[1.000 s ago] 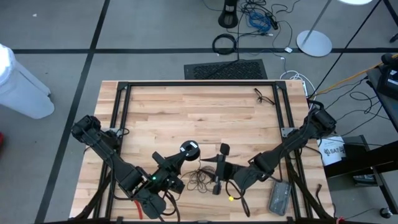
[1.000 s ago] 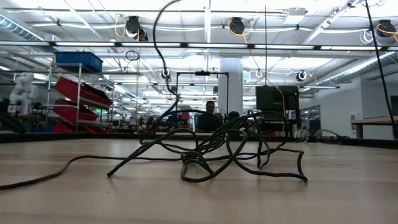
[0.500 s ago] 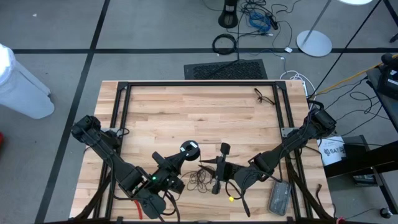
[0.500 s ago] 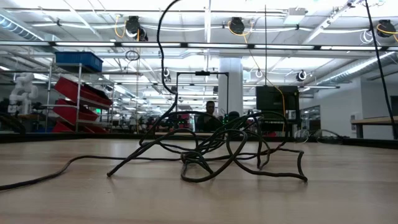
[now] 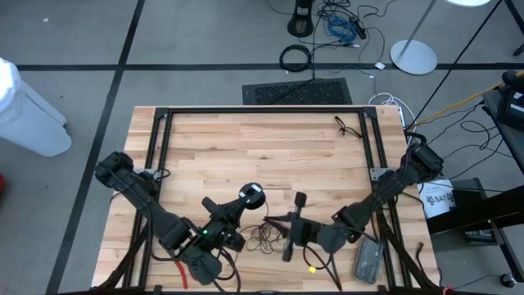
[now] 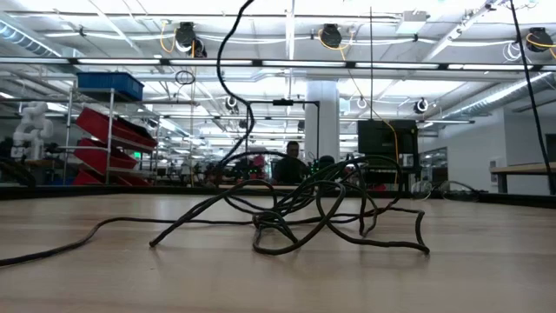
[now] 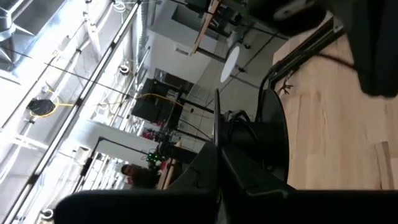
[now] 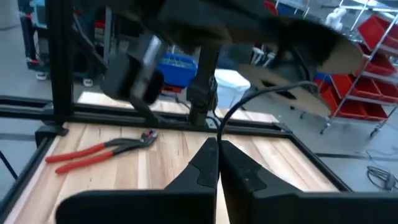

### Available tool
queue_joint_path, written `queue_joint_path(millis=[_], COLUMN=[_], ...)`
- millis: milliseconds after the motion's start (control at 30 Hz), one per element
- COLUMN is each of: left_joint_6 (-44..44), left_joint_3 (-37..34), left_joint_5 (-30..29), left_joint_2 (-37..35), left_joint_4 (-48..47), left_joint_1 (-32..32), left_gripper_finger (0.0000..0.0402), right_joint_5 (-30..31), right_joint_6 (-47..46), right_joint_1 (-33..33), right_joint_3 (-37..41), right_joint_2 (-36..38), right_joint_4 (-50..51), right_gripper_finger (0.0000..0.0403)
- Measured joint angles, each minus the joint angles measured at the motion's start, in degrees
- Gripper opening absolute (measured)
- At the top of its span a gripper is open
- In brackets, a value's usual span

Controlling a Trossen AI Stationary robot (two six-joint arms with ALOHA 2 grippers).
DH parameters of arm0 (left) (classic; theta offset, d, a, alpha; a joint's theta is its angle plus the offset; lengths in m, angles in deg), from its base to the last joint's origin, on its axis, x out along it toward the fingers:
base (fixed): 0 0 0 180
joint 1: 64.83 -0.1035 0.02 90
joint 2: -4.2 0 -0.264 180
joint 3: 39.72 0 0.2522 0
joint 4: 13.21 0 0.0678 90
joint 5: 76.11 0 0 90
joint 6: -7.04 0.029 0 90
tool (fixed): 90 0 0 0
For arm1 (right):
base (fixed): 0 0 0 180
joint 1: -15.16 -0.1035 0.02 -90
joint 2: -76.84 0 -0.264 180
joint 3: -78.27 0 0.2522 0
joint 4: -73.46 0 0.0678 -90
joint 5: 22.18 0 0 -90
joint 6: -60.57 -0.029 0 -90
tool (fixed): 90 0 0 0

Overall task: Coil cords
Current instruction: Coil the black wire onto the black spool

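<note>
The cord is seen tangled at the counter's six o'clock edge. Both pincers are pressed together: the left pincer at the puck, the right pincer pinching the cord.

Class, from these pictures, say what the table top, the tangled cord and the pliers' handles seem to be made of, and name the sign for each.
Table top: looks like wood, pale joined strips with visible grain, smooth matte finish.
Cord: probably rubber or plastic sheathing, thin, black and dull; it holds loose springy loops.
Pliers: red handles look plastic- or rubber-coated, slightly glossy; the grey jaws appear to be metal.
</note>
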Motion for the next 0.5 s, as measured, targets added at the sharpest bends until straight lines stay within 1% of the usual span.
queue_joint_path(millis=[233, 433, 500], left_joint_6=[-0.01, 0.35, 0.18], left_joint_3=[0.0, 0.0, 0.0], left_joint_5=[1.92, 1.97, 2.9], left_joint_2=[2.39, 4.08, 4.11], left_joint_4=[0.44, 7.24, 9.29], left_joint_1=[-2.07, -4.25, -4.59], left_gripper_finger=[0.0002, 0.0002, 0.0002], right_joint_5=[0.55, 0.57, 0.51], right_joint_6=[2.91, 2.93, 2.93], right_joint_1=[-0.85, -0.3, 0.22], right_joint_3=[0.0, 0.0, 0.0], right_joint_2=[0.1, -0.3, -0.97], right_joint_4=[-4.59, -4.44, -4.41], right_gripper_finger=[0.0001, 0.0, 0.0])
